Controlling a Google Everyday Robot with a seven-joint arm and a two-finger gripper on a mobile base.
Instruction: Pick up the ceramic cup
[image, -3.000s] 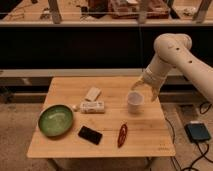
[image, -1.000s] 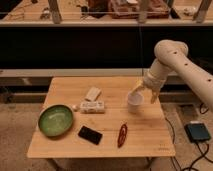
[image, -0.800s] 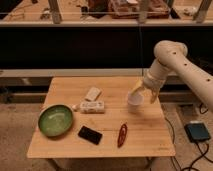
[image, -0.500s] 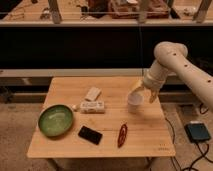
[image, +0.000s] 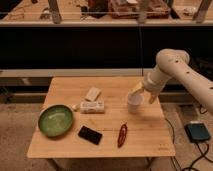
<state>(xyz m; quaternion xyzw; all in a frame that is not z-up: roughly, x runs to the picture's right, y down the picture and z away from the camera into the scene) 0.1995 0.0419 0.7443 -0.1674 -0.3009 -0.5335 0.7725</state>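
The ceramic cup (image: 133, 102) is small, white and glossy. It stands upright on the wooden table (image: 145, 137), right of centre. My gripper (image: 144, 93) hangs from the white arm that comes in from the right. It sits just above and to the right of the cup, at its rim. Its fingers are apart: one yellowish finger (image: 137, 87) is behind the cup's rim, the other is to the cup's right. The cup rests on the table.
A green bowl (image: 55, 120) sits at the left. A black phone (image: 90, 135) and a red-brown oblong object (image: 122, 135) lie at the front. A flat white box (image: 93, 106) and a tan box (image: 93, 93) lie mid-table. A dark device (image: 199, 132) lies on the floor.
The gripper has come a little left and down toward the cup over the last seconds. The cup has not moved.
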